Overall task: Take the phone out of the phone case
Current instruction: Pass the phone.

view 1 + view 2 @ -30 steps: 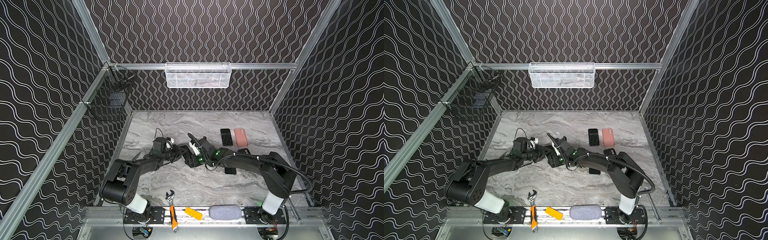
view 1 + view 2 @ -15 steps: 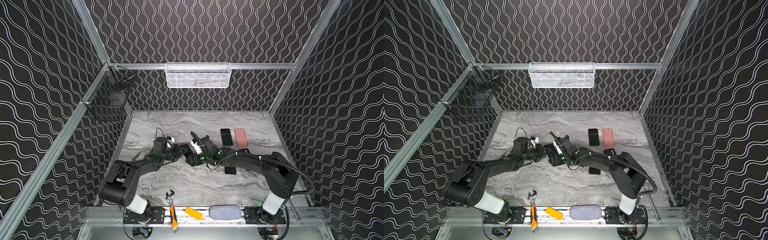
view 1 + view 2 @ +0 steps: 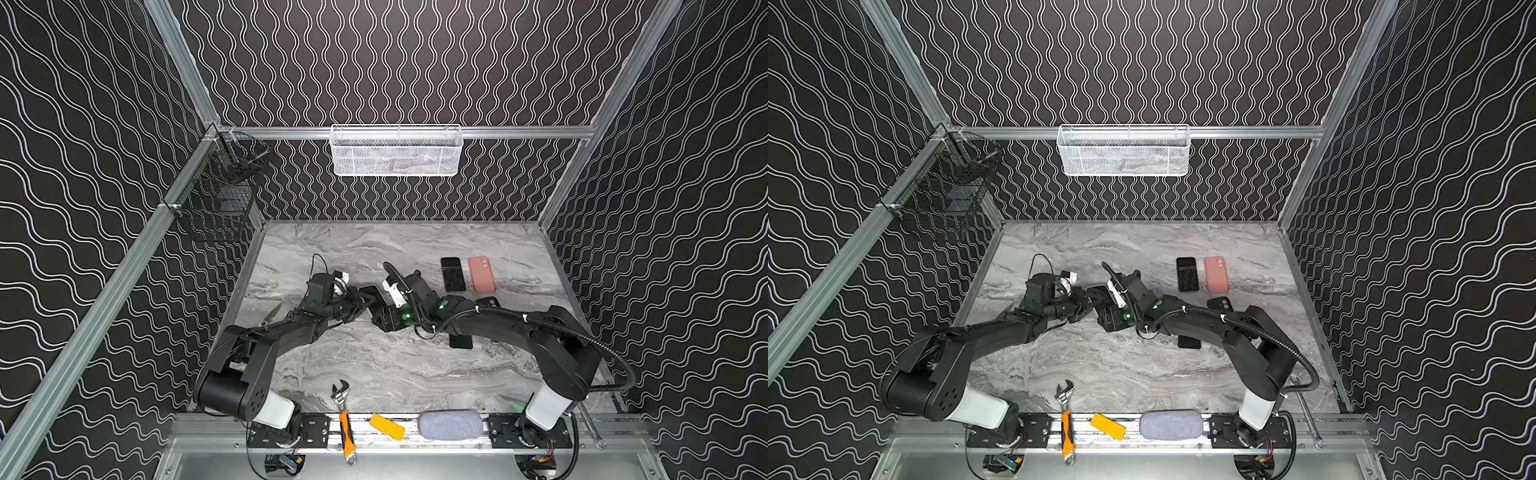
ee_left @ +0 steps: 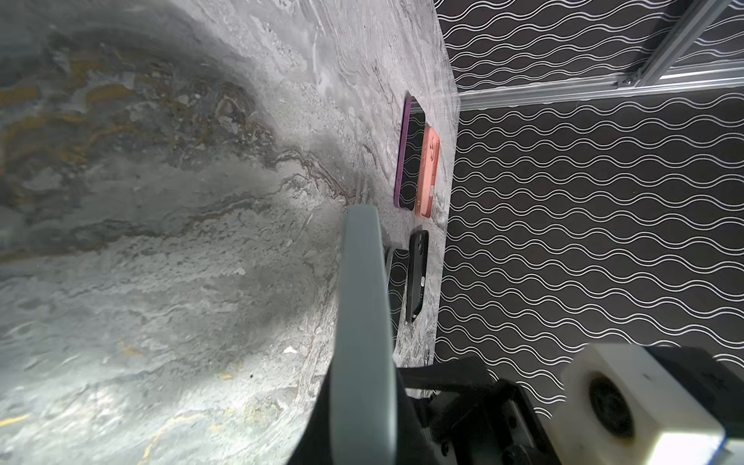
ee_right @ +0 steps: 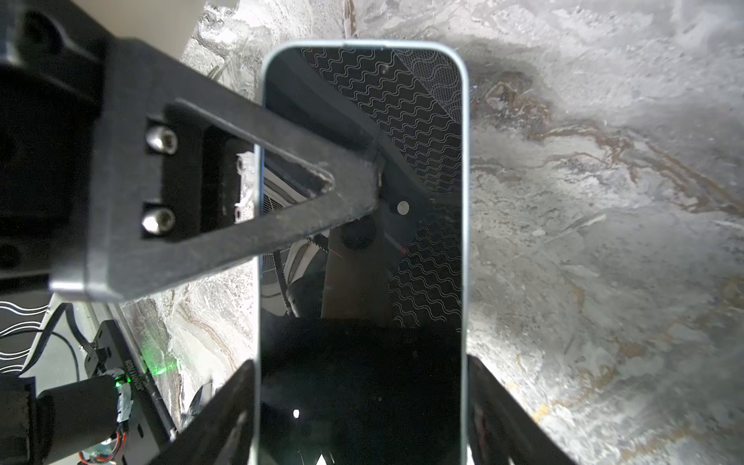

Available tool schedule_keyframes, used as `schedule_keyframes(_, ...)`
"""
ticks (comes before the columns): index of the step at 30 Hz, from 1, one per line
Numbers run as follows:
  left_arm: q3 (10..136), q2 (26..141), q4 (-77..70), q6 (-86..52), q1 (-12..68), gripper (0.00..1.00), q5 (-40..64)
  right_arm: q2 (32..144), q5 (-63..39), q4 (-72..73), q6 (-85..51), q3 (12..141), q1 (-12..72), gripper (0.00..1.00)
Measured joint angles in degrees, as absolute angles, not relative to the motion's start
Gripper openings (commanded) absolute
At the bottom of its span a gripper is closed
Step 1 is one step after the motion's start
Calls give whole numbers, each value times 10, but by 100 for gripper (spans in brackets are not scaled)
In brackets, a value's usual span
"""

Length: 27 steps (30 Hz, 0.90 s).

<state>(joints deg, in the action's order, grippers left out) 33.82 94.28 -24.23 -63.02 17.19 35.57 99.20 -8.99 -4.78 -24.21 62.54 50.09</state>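
A phone point(image 5: 422, 282) with a dark screen sits in a pale grey-blue phone case point(image 5: 465, 201), lifted just above the marble table point(image 3: 374, 374). My right gripper point(image 5: 360, 386) clamps the case's two long sides near one end. My left gripper point(image 4: 362, 402) is shut on the phone in its case from the side. One of its black fingers point(image 5: 282, 193) lies across the screen, and the case edge point(image 4: 362, 302) runs out from between its jaws. In both top views the two grippers point(image 3: 359, 301) point(image 3: 1106, 309) meet at mid-table around the phone point(image 3: 372, 293).
At the back right lie a black phone point(image 3: 452, 274) in a purple case, a pink case point(image 3: 481, 274) and a black case point(image 3: 486, 301). Another dark phone point(image 3: 460, 341) lies under my right arm. A wrench point(image 3: 344, 411), yellow block point(image 3: 386, 426) and grey pouch point(image 3: 451, 424) line the front rail.
My left gripper has closed onto the side of the cased phone. The right gripper keeps its hold and has shifted slightly toward the back with it.
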Motion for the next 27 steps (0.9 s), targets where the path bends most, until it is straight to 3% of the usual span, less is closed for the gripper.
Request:
schedule_keyframes(4,341,936,-242,-637,173,0,358,978,-88,-40,-242,617,498,86)
schedule_keyframes(9,358,925,-243,-646,173,0,366,935,-63,-36,-245,595,493,99)
schedule_keyframes(27,449,889,-274,-674,173,0,360,647,79,-25,-211,543,443,100)
